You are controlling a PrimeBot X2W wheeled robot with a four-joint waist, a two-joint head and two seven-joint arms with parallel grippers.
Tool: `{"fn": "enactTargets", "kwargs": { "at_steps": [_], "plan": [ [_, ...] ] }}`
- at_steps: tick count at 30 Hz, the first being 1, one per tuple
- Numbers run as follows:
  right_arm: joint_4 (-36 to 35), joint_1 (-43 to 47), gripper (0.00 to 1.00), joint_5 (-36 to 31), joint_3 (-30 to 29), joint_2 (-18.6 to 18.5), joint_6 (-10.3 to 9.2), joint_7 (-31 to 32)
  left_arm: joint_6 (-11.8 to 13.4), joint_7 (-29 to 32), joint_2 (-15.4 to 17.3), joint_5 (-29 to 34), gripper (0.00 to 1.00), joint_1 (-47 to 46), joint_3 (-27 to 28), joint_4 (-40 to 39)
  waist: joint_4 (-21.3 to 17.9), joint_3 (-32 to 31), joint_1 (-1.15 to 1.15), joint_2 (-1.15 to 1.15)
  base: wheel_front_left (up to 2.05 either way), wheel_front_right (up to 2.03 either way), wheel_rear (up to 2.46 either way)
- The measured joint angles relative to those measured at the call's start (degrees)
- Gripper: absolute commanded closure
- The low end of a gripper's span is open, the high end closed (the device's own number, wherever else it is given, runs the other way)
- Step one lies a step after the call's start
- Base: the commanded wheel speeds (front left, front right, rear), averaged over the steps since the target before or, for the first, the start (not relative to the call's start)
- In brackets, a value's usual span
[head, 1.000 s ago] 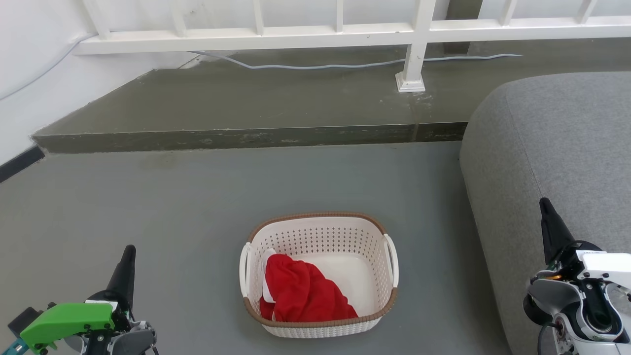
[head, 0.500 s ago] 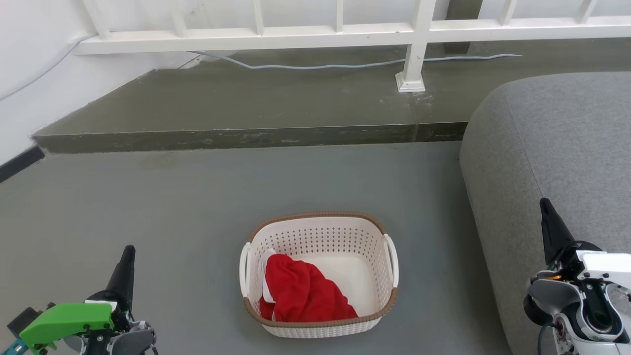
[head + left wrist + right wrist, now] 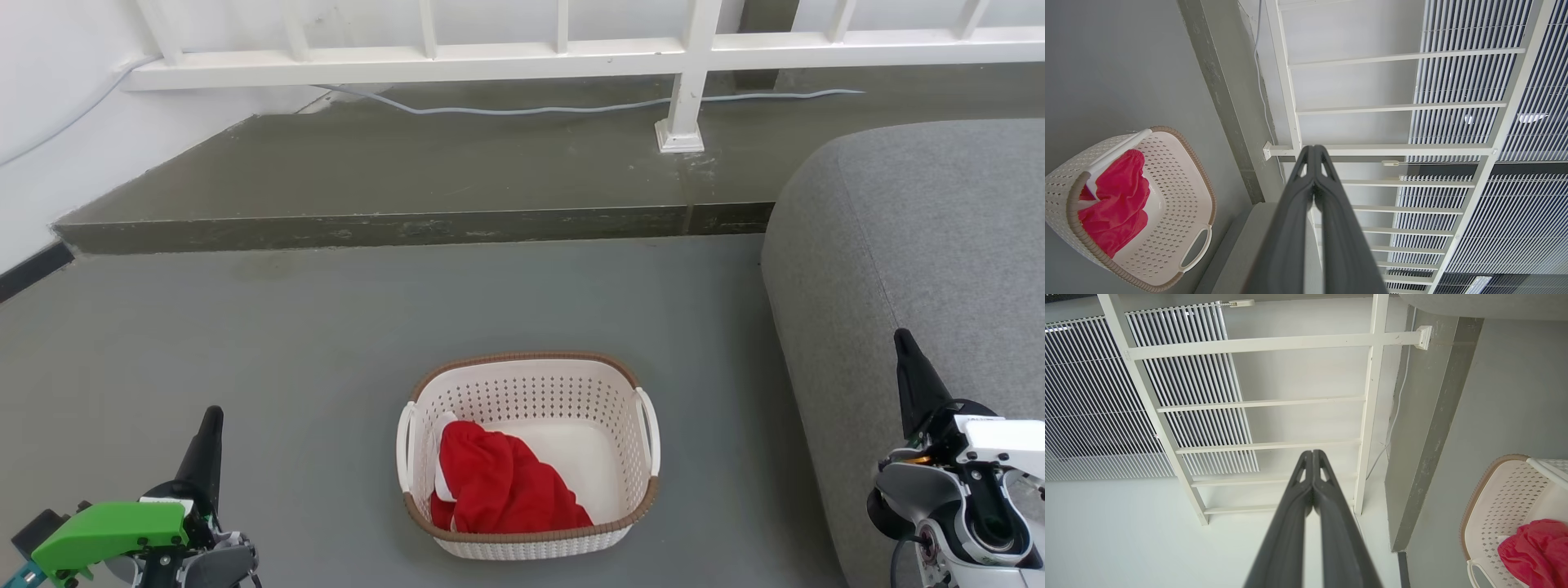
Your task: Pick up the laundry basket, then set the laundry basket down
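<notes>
laundry basket (image 3: 526, 394) on near floor (image 3: 326, 327), red cloth (image 3: 498, 486) inside | likely light, stiff plastic | hold: both side handles (image 3: 403, 445) | left gripper (image 3: 212, 418), right gripper (image 3: 903, 343): jaws closed, empty

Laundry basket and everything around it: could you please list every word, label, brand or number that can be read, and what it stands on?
None can be read.
The laundry basket, the red cloth in it, the grey sofa and the white railing bear no visible lettering.
The green cover by the left tool and the white housing by the right tool show no legible marks.
</notes>
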Motion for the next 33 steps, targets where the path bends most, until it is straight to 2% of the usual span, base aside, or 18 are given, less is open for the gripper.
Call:
{"fn": "enactTargets", "kwargs": {
  "at_steps": [33],
  "plan": [
    [0.0,0.0,1.00,0.0,-0.2,0.2,0.01,0.2,0.0,0.2,-0.1,0.0,1.00,0.0,0.2,0.0,0.0,0.0,0.00,0.00,0.00,0.00,0.00]
  ]
}}
